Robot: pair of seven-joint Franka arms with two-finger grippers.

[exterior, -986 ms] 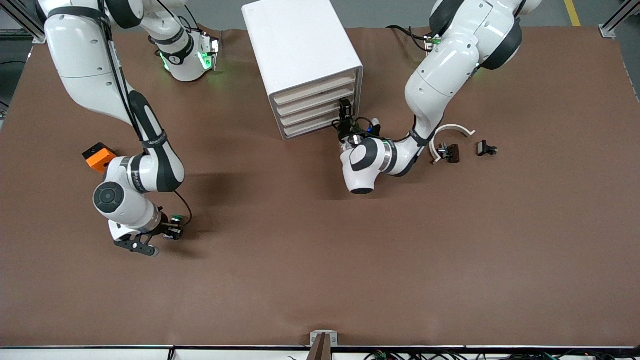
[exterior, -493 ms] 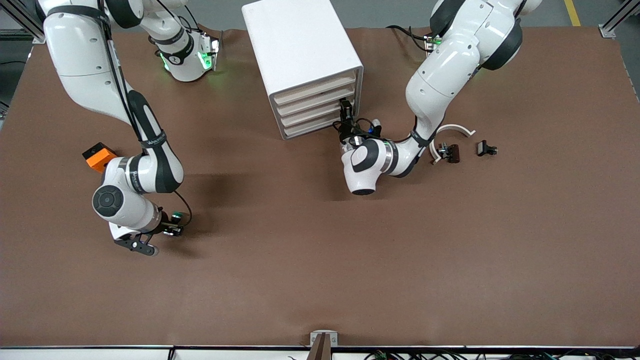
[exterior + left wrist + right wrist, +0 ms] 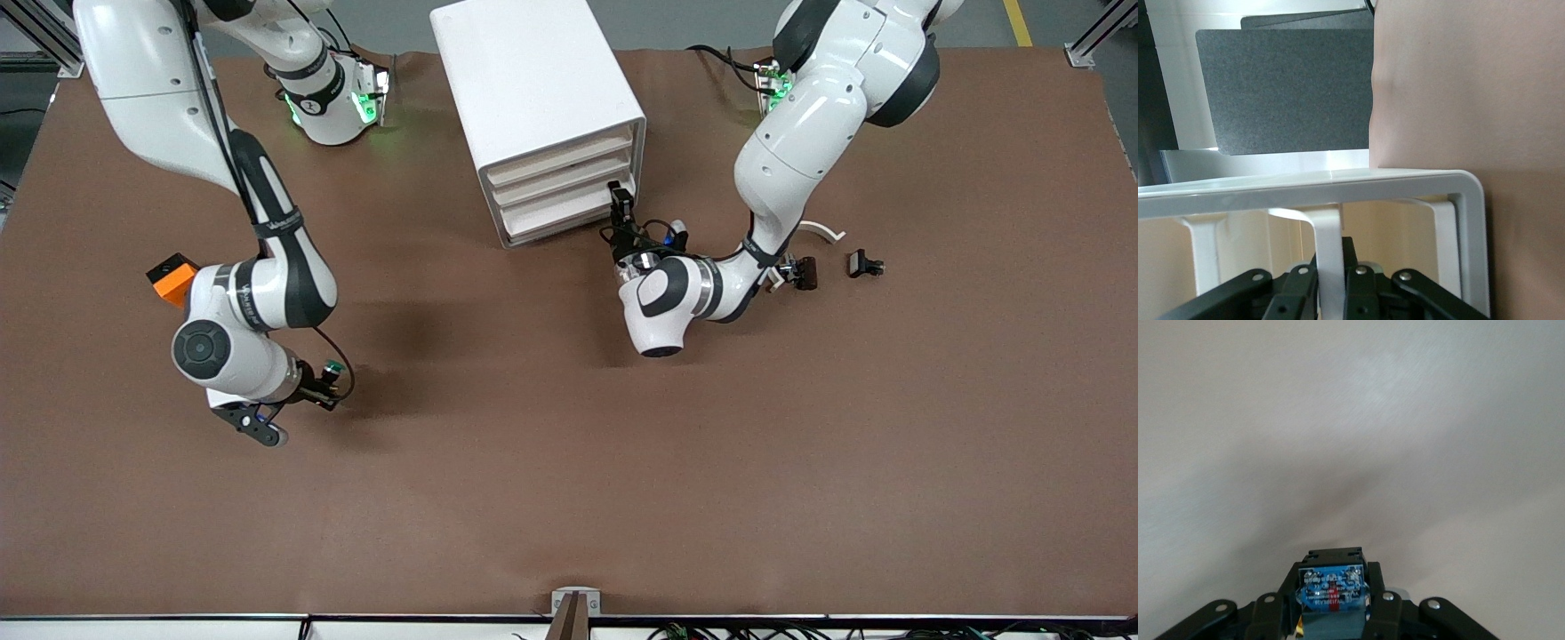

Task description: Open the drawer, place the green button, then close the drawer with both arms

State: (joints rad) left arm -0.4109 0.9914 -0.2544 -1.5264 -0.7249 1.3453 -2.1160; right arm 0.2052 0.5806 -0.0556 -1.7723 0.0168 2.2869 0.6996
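A brown mat (image 3: 569, 444) is covering the whole table, and a tall white boxy cabinet (image 3: 533, 98) is standing on it between the two arms' bases. The left gripper (image 3: 620, 203) is sitting at the cabinet's front corner toward the left arm's end of the table, its black fingers (image 3: 1298, 290) pressed tight onto a thin white handle tab (image 3: 1327, 247) of one shallow white tray drawer with a pale beige front (image 3: 560, 206); that drawer is standing out a little from the cabinet face. The right gripper (image 3: 322, 388) is hanging over bare mat toward the right arm's end of the table, its fingers pinching the tiny push-button part with a green round cap (image 3: 333, 365), whose bluish circuit base (image 3: 1331, 590) is showing between the pads in the right wrist view. Counting the things: there is one cabinet, but the stacked drawer fronts are too close together to count with certainty. There are also one button, one orange block (image 3: 173, 277) lying beside the right arm's elbow, one dark clip with a white plastic arc (image 3: 805, 267) lying partly under the left arm, and one small black clip (image 3: 864, 263) lying just beside it.
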